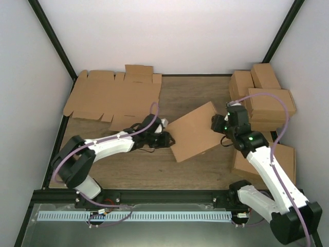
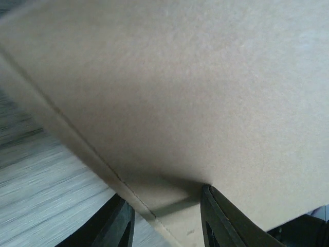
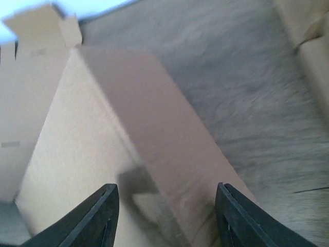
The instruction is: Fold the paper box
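The paper box [image 1: 195, 131] is a closed, shallow brown cardboard box skewed and tilted above the wooden table in the middle of the top view. My left gripper [image 1: 165, 138] is at its left corner. In the left wrist view the box [image 2: 195, 87] fills the frame, and the left gripper [image 2: 164, 206] is open with the box's lower edge between its fingers; the right finger [image 2: 221, 221] touches the box's face. My right gripper [image 1: 218, 123] is at the box's right corner. In the right wrist view it [image 3: 165, 188] is partly open over the box [image 3: 92, 144], astride its top edge.
A bundle of flat die-cut cardboard sheets [image 1: 113, 95] lies at the back left and shows in the right wrist view [image 3: 31, 62]. Several closed brown cartons [image 1: 262, 95] are stacked at the back right, and another carton [image 1: 267, 159] lies by the right arm. White walls enclose the table.
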Action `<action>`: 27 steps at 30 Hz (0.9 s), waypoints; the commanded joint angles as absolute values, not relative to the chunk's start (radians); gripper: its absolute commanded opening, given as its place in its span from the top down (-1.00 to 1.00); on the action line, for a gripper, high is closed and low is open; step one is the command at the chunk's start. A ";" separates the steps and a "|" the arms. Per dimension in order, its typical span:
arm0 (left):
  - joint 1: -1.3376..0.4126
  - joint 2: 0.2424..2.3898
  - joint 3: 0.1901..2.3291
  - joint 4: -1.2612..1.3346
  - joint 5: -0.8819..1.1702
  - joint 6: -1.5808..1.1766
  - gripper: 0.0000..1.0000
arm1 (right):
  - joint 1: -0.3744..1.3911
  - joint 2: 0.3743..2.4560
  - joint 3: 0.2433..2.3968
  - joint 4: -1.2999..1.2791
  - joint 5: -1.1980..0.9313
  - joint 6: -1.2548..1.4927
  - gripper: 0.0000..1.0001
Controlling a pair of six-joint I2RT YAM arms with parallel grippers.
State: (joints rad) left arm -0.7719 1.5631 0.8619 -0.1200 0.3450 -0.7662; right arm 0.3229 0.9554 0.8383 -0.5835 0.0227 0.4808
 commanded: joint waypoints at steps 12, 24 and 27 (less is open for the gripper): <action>-0.964 1.882 1.315 0.159 0.573 -0.752 0.32 | 0.354 0.843 0.947 -1.155 0.484 1.061 0.09; -1.032 2.091 1.608 0.203 0.675 -0.781 0.32 | 0.309 0.773 0.966 -1.182 0.802 1.178 -0.19; -1.052 2.141 1.657 0.231 0.678 -0.805 0.33 | 0.253 0.810 0.982 -1.175 0.910 1.145 -0.49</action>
State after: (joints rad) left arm -0.9371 2.1159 1.5505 0.0093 0.4736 -0.7788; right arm 0.2939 0.7403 0.9535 -1.2560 0.8551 1.0866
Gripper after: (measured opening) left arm 0.339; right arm 0.680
